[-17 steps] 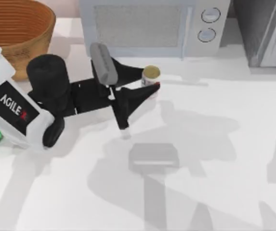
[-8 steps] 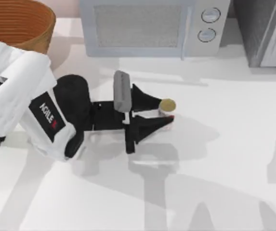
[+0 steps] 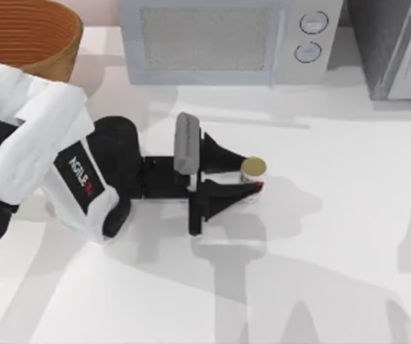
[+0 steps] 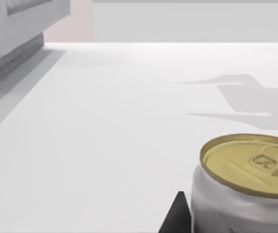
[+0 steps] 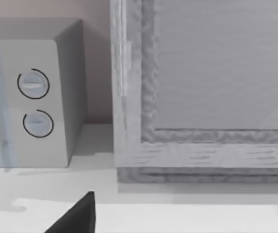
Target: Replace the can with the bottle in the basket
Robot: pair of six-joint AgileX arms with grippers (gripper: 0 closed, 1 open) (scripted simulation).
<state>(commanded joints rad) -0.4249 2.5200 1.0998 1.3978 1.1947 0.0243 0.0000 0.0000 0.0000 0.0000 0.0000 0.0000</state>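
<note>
Can carried rightward, away from the basket

The can point(image 3: 253, 173) is gripped between the fingers of the left gripper point(image 3: 247, 174) and is now found farther right and nearer the table's middle than 1 s ago. Since 0.5 s ago it is shifted only slightly. The basket point(image 3: 62, 59) is covered further by the arm.
</note>
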